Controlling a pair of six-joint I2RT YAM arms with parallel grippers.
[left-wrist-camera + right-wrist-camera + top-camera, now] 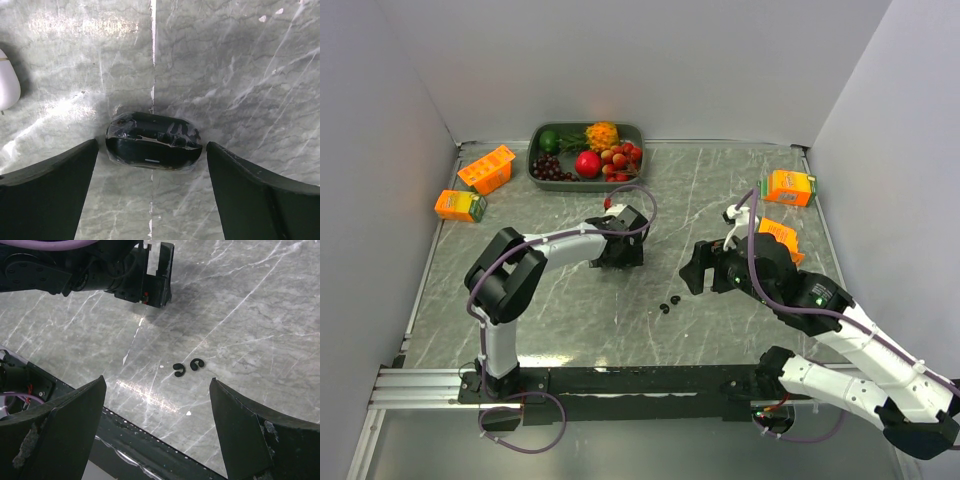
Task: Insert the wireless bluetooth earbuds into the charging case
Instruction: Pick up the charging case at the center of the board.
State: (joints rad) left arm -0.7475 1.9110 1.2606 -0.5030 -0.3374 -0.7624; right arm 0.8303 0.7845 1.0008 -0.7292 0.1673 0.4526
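The charging case (150,155), glossy black, lies on the marble table directly under my left gripper (152,144). That gripper is open, one finger close to each end of the case; in the top view the left gripper (620,252) hides the case. Two tiny black earbuds (179,370) (197,364) lie side by side on the table, also seen as the earbuds (670,304) near the table's middle front. My right gripper (157,379) hangs open above and just short of them, nothing between its fingers. In the top view the right gripper (698,272) sits right of the buds.
A white rounded object (7,80) lies left of the case. A green tray (638,132) of fruit stands at the back. Orange cartons lie at the back left (485,168) (460,205) and the right (788,186) (780,235). The black rail (150,440) marks the near edge.
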